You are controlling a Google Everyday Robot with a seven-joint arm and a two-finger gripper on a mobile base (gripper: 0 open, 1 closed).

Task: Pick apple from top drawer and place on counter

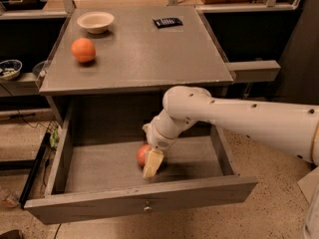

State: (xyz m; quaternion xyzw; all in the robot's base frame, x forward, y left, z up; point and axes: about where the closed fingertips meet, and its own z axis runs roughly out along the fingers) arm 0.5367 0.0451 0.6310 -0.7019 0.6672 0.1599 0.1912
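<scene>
The top drawer (139, 199) is pulled open under the counter (144, 49). The apple (143, 154), red with a paler patch, lies on the drawer floor near its middle. My gripper (150, 166) reaches down into the drawer from the right and sits right against the apple's front right side, partly covering it. The white arm (234, 118) stretches across the drawer's right half.
On the counter lie an orange fruit (83, 50) at the left, a white bowl (95, 21) at the back left and a dark remote-like object (167, 22) at the back. A shelf with a small bowl (9, 68) stands at the left.
</scene>
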